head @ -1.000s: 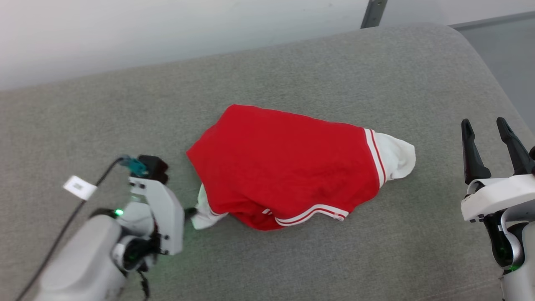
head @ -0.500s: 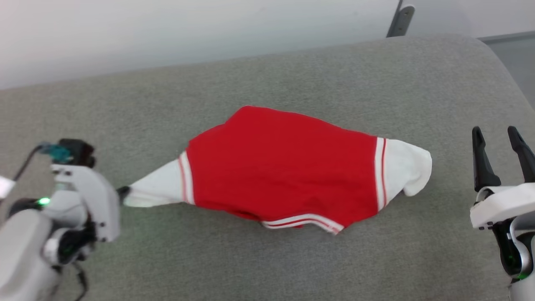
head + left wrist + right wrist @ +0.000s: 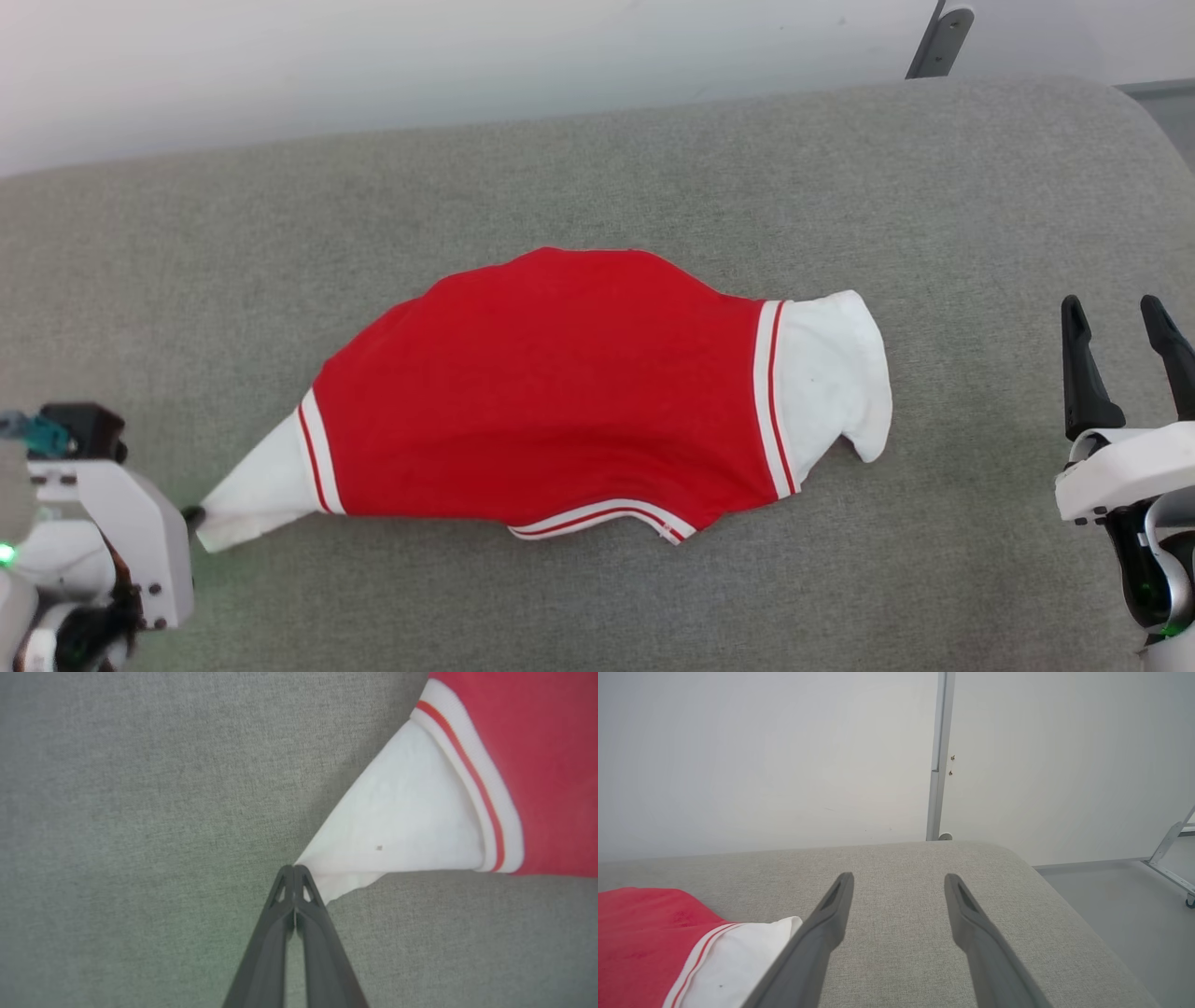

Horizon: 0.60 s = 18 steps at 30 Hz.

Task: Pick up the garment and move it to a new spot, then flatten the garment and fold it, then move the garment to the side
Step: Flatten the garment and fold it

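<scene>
The garment (image 3: 551, 392), bright red with white sleeves and striped bands, lies stretched across the grey cushion (image 3: 597, 177). Its left white sleeve (image 3: 397, 826) is drawn out to a point. My left gripper (image 3: 294, 870) is shut on that sleeve's tip, at the lower left of the head view (image 3: 193, 514). The other white sleeve (image 3: 831, 373) lies loose at the right, also seen low left in the right wrist view as the garment (image 3: 668, 938). My right gripper (image 3: 1120, 317) stands open at the far right, apart from the cloth, with nothing between its fingers (image 3: 831, 914).
The cushion's rounded right edge (image 3: 1045, 877) drops to a grey floor (image 3: 1120, 896). A white wall (image 3: 373, 65) runs behind the cushion, with a metal post (image 3: 938, 756) on it. A metal frame on a wheel (image 3: 1176, 858) stands on the floor at right.
My left gripper has pulled the white sleeve out leftward and toward me, dragging and spreading the red garment. The head camera has shifted too. The right gripper stays open.
</scene>
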{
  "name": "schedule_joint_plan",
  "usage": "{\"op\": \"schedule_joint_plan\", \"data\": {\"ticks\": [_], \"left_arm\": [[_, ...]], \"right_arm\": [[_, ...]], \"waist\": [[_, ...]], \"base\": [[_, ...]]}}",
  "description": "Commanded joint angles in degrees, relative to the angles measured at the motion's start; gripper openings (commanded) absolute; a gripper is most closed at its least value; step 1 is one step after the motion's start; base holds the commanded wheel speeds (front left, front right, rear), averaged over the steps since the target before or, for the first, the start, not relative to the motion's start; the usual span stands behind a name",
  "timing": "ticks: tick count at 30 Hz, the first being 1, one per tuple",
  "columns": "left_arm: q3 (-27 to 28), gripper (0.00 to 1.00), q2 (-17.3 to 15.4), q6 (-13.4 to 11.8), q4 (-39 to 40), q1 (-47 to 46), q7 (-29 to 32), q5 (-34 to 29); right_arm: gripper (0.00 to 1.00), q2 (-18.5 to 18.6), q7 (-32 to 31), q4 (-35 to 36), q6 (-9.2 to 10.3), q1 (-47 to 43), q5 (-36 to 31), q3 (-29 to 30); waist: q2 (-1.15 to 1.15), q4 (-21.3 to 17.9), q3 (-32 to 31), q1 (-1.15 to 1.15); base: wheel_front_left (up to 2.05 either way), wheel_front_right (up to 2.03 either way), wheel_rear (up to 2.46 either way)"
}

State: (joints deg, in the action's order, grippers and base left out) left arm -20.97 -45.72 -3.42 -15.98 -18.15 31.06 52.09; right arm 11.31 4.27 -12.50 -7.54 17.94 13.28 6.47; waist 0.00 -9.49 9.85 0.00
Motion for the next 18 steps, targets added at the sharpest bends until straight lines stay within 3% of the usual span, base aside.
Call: {"op": "schedule_joint_plan", "data": {"ticks": [1,10,18], "left_arm": [[0.23,0.0,-0.03,-0.56,0.26,1.07,-0.37,0.32],[0.37,0.0,-0.11,-0.52,1.38,0.4,-2.79,-0.91],[-1.74,0.0,1.26,0.75,12.22,-8.04,-0.89,-3.6]], "right_arm": [[1.0,-0.14,-0.01,0.13,0.1,-0.63,0.14,0.27],[1.0,-0.34,0.17,-0.29,0.1,0.39,0.22,0.06],[1.0,-0.42,0.41,-1.04,0.1,-0.34,-0.04,-0.25]], "waist": [[0.0,0.13,0.25,0.0],[0.0,0.36,0.81,0.0],[0.0,0.13,-0.31,0.0]], "base": [[0.0,0.0,0.0],[0.0,0.0,0.0],[0.0,0.0,0.0]]}}
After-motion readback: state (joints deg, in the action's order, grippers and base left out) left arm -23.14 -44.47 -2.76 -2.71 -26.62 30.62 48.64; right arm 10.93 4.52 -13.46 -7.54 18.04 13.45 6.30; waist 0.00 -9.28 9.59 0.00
